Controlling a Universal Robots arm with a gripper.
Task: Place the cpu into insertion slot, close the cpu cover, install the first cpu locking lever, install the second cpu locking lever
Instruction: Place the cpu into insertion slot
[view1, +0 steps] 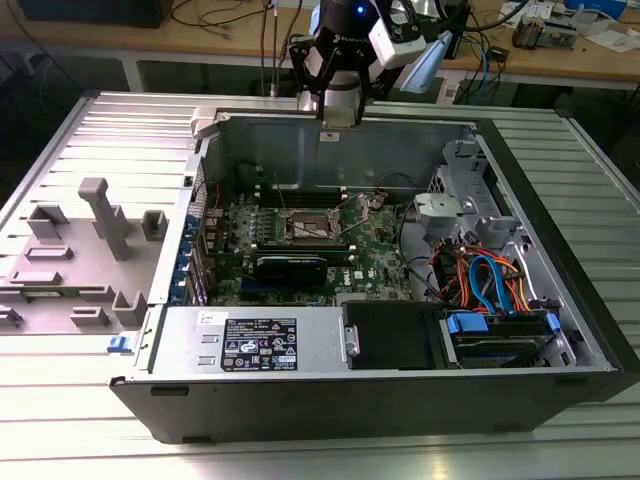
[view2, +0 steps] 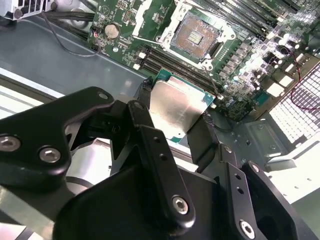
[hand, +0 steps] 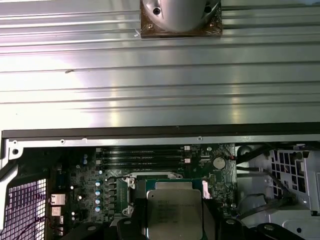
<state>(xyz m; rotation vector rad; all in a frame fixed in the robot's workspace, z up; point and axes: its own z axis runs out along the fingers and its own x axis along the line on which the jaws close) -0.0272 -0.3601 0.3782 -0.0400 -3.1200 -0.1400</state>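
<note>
Well above the insertion slot (view2: 195, 32), off its dark centre, the pincer (view2: 176, 114) grips the cpu (view2: 175, 100) by opposite edges (silver top showing). Likely risk: a tilted or misaligned descent could damage the socket's contacts.

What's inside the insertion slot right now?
In the second wrist view the insertion slot holds just its bare contact grid, no chip seated. The cpu is clamped in the claw, clear of it. In the first wrist view the cpu hides much of the slot.
</note>
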